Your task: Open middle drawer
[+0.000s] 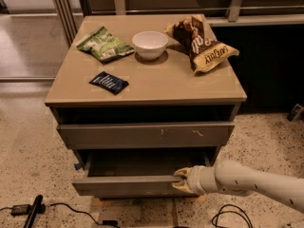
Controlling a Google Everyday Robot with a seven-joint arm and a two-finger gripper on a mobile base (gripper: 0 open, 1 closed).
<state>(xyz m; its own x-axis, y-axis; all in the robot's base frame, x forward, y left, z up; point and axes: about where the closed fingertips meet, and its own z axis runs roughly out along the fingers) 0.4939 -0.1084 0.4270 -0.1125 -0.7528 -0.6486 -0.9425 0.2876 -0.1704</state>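
Cabinet (pixel 156 87): tan top, drawers below. Middle drawer (pixel 123 185) stood part-way out under scratched upper front panel (pixel 142 135), grey inside showing. White arm (pixel 256 180) reached in from right, low. On top: brown snack bag (pixel 202 44) at back right, green bag (pixel 104 44) at back left, white bowl (pixel 150 44) between them, dark packet (pixel 109 82) toward front left. Gripper (pixel 183 180) at drawer front's right end, fingers closed over panel's top edge.

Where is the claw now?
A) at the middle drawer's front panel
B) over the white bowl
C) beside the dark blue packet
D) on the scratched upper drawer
A: the claw sits at the right end of the front panel of the middle drawer, which stands pulled out.
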